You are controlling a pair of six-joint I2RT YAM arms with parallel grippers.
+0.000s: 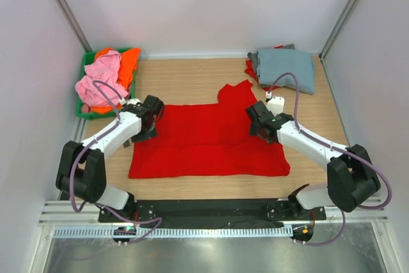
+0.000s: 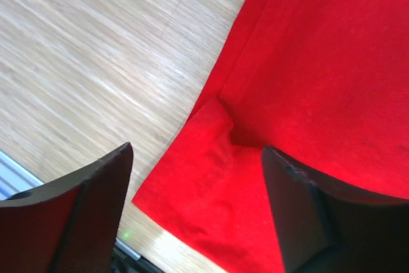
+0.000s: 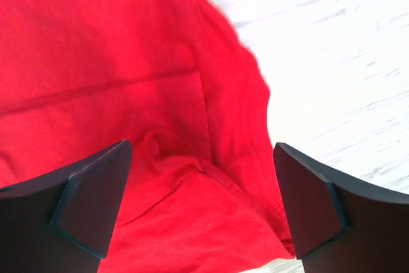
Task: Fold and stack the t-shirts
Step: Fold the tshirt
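You have the red t-shirt (image 1: 204,142) lying flat in the middle of the worktop (image 1: 185,78), its long axis running from the left edge toward the right edge. One sleeve (image 1: 235,92) sticks out toward the far edge, right of centre. A crease runs across the shirt parallel to the near edge. Your left gripper (image 1: 152,118) hangs over the shirt's left border, where the wrist view shows a small doubled-over flap of cloth beside bare wood. Its jaws are spread and grip nothing. Your right gripper (image 1: 261,121) hangs over the shirt's right part, above a rumpled seam near the hem, jaws likewise wide apart and empty. In the far right corner a grey-blue t-shirt (image 1: 291,68) lies folded on top of a second red garment (image 1: 250,68), of which only an edge peeks out on the left. In the far left corner the green bin (image 1: 87,62) holds a crumpled pink t-shirt (image 1: 99,81), spilling over its left rim, and an orange t-shirt (image 1: 130,62) behind it.
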